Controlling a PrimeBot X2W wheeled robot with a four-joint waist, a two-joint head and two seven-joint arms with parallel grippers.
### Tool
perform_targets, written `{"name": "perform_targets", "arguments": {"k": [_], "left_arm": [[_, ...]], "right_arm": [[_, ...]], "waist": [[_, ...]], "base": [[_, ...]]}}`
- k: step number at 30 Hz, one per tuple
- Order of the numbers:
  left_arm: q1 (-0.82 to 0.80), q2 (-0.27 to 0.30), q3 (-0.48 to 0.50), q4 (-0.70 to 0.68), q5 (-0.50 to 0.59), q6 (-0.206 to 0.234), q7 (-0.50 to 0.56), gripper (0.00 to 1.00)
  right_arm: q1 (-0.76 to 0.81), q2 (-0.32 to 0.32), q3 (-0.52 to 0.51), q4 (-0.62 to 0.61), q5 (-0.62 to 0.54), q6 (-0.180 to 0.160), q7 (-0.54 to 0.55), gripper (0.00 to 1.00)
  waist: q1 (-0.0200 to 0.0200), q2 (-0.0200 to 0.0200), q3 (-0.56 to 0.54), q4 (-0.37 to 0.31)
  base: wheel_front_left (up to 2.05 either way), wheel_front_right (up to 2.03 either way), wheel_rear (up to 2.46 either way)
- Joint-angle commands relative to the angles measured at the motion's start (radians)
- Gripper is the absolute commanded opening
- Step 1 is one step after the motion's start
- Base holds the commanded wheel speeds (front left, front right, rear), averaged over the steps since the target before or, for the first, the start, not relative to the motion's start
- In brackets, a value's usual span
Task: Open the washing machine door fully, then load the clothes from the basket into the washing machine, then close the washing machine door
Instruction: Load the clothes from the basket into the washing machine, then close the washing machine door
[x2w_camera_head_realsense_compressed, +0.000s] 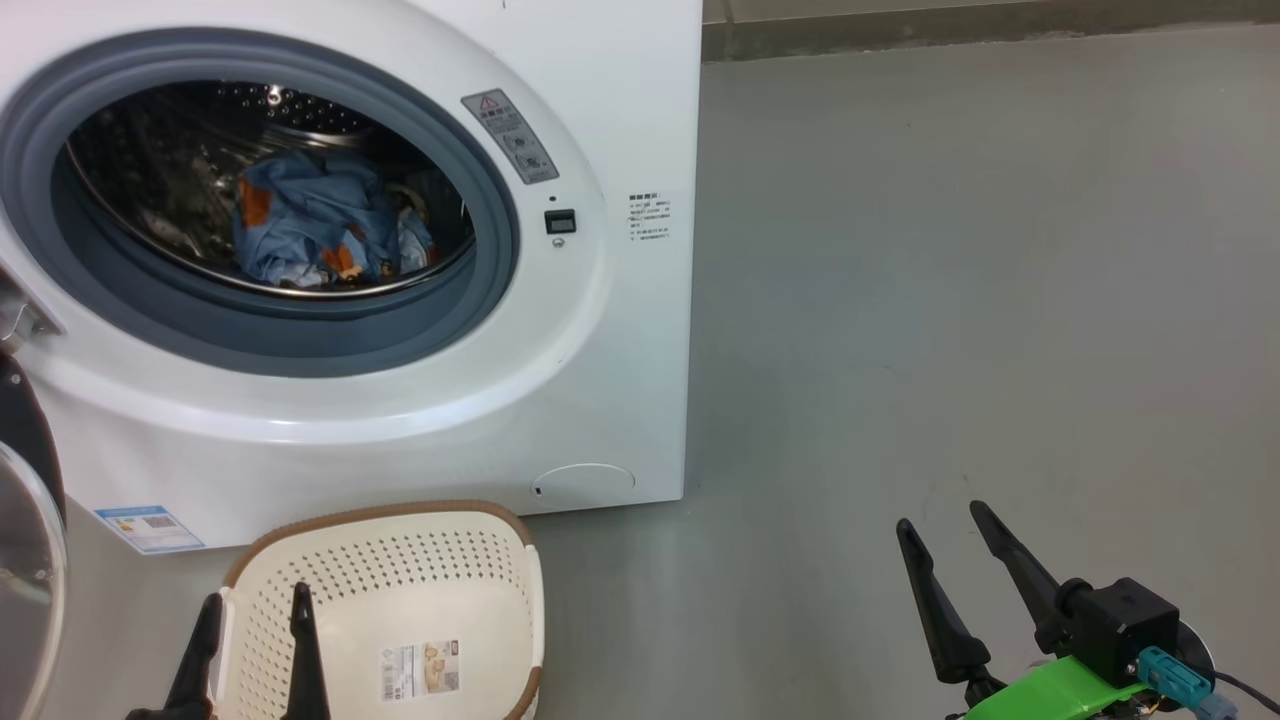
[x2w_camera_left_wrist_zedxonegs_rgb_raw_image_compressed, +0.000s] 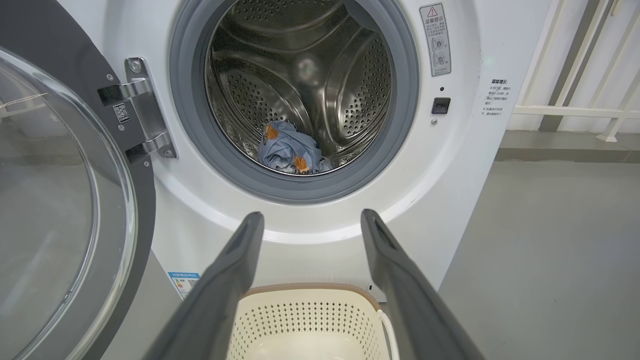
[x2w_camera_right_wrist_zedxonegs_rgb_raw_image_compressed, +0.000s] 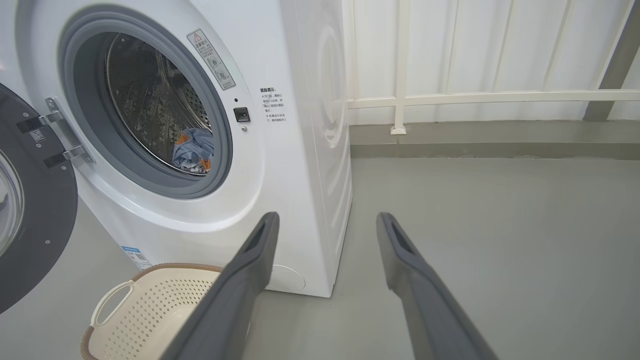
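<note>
The white washing machine (x2w_camera_head_realsense_compressed: 600, 330) stands with its round black door (x2w_camera_left_wrist_zedxonegs_rgb_raw_image_compressed: 60, 200) swung wide to the left on its hinge. Light blue clothes (x2w_camera_head_realsense_compressed: 310, 230) with orange print lie in the steel drum, also seen as clothes (x2w_camera_left_wrist_zedxonegs_rgb_raw_image_compressed: 290, 152) and clothes (x2w_camera_right_wrist_zedxonegs_rgb_raw_image_compressed: 194, 150). The cream basket (x2w_camera_head_realsense_compressed: 400, 600) sits on the floor before the machine, with a paper label on its bare bottom. My left gripper (x2w_camera_head_realsense_compressed: 255, 605) hovers open over the basket's left rim, nothing between its fingers; left gripper (x2w_camera_left_wrist_zedxonegs_rgb_raw_image_compressed: 311, 220). My right gripper (x2w_camera_head_realsense_compressed: 940, 520) is open above the bare floor to the right; right gripper (x2w_camera_right_wrist_zedxonegs_rgb_raw_image_compressed: 327, 220).
Grey floor (x2w_camera_head_realsense_compressed: 950, 250) stretches to the right of the machine. A white railing (x2w_camera_right_wrist_zedxonegs_rgb_raw_image_compressed: 475, 97) and wall run behind it. The open door (x2w_camera_head_realsense_compressed: 25, 520) juts out at the left, close to the basket (x2w_camera_right_wrist_zedxonegs_rgb_raw_image_compressed: 150, 310).
</note>
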Motion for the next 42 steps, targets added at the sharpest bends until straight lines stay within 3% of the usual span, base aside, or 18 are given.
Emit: {"name": "perform_targets", "arguments": {"k": [1, 22, 42], "left_arm": [[-0.025, 0.02, 0.033, -0.02, 0.007, 0.011, -0.01, 1.0], [-0.034, 0.032, 0.018, -0.019, 0.008, 0.014, -0.012, 1.0], [-0.035, 0.038, 0.013, -0.022, -0.001, 0.024, -0.014, 1.0]], "right_arm": [[-0.013, -0.003, 0.026, -0.029, 0.003, 0.009, 0.0, 1.0], [-0.013, -0.003, 0.023, -0.027, 0.008, 0.009, -0.004, 1.0], [-0.015, -0.003, 0.025, -0.02, 0.007, 0.009, -0.005, 1.0]], "waist": [[0.0, 0.0, 0.0, 0.001], [0.0, 0.0, 0.004, 0.006], [0.0, 0.0, 0.0, 0.007]], "base": [[-0.28, 0.24, 0.04], [-1.2, 1.14, 0.06], [-0.07, 0.07, 0.0]]}}
